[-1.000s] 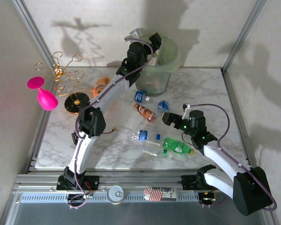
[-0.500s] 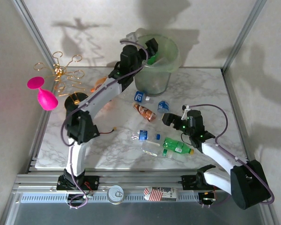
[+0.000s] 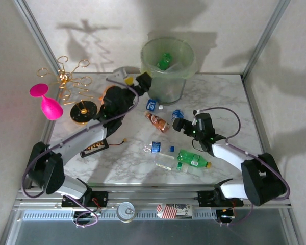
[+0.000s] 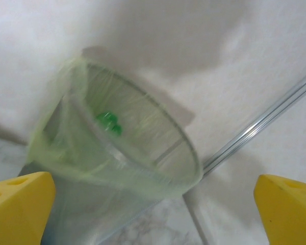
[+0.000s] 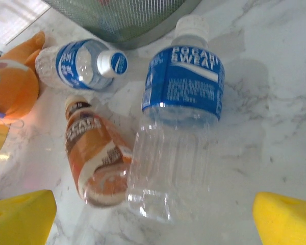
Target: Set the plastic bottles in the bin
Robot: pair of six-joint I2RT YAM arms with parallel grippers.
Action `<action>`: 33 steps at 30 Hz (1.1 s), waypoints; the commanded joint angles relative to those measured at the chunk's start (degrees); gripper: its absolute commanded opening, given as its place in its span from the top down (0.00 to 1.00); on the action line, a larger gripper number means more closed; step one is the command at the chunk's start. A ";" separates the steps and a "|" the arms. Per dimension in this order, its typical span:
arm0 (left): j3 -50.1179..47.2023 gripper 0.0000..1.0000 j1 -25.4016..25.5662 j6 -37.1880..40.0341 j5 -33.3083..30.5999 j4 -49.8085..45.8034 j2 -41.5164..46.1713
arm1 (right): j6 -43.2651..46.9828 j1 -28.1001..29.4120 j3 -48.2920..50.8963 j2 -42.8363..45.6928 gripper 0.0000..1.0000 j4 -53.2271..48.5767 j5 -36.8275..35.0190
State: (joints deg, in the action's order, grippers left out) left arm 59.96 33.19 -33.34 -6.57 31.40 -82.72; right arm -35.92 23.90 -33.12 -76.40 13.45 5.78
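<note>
The pale-green bin stands at the back of the table with a green bottle lying inside. My left gripper hangs open and empty just left of the bin; the green bottle shows through its open top. My right gripper is open just short of a clear bottle with a blue label, whose clear base lies between the yellow fingertips. Beside this blue-labelled bottle lie an amber-brown bottle and a small white-capped bottle. Three more bottles lie near the front.
A gold wire rack with a pink wine glass stands at the left. An orange plush toy lies left of the bottles. A can and a carton sit on the front rail. Metal posts frame the table.
My left gripper has pulled back from over the bin, down and to the left, and the green bottle now lies in the bin. My right gripper has crept toward the blue-labelled bottle.
</note>
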 commanded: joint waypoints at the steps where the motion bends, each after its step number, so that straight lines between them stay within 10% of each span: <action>1: -7.45 0.00 0.56 -2.73 -2.59 1.91 5.59 | 1.91 0.39 -5.45 -3.82 0.01 -2.30 -2.99; 15: -32.56 0.00 2.01 -16.69 -2.81 -0.65 14.57 | 6.54 0.50 -20.75 -21.16 0.03 -10.23 -5.21; 33: -31.26 0.00 2.93 -18.20 -2.12 1.40 9.54 | 5.51 1.14 -20.07 -25.68 0.15 -10.73 -7.09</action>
State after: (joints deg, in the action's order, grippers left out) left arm 27.75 35.57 -50.94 -8.34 31.94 -73.89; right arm -30.68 24.60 -54.00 -100.88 3.18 0.80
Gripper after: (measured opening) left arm 0.994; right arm 0.858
